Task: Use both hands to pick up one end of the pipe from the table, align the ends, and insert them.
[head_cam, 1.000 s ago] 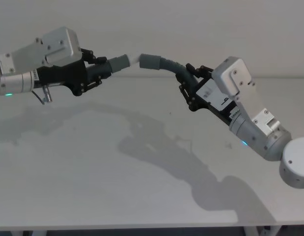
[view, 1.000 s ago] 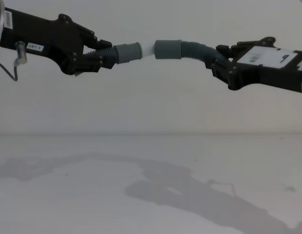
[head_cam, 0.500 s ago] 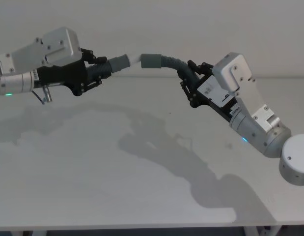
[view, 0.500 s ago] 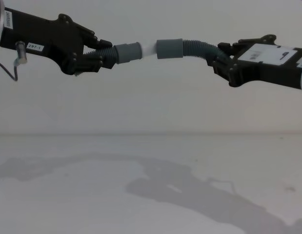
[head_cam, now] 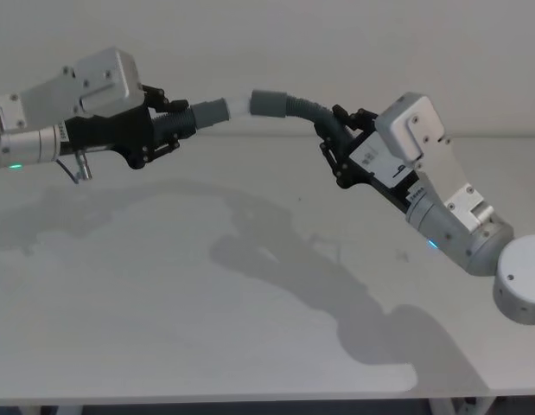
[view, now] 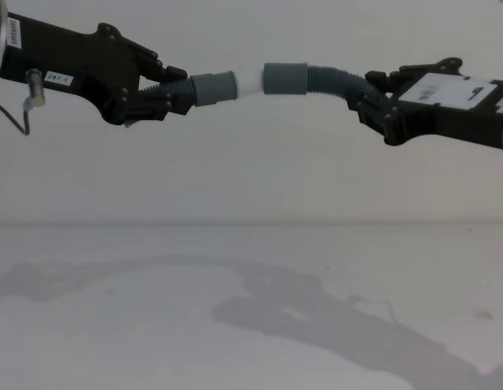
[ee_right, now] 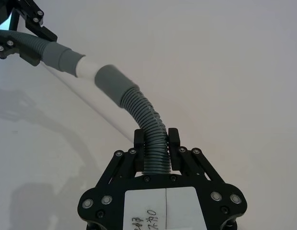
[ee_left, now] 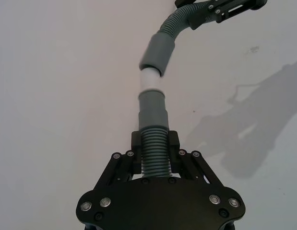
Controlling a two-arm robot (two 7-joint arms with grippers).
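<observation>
Now with left gripper (head_cam: 168,130) and right gripper (head_cam: 334,143) each pinching corrugated pipe (head_cam: 307,111), level the plain cuff (view: 284,79) onto the white tip (view: 249,82), push straight.

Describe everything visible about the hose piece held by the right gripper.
The right hose piece is short, curved, dark-grey and corrugated, looking like flexible plastic, with a smooth plain grey cuff at its free end. The right gripper clamps its corrugated end, holding it in the air above the table. The cuff meets the white tip of the left piece, slightly angled to it.
</observation>
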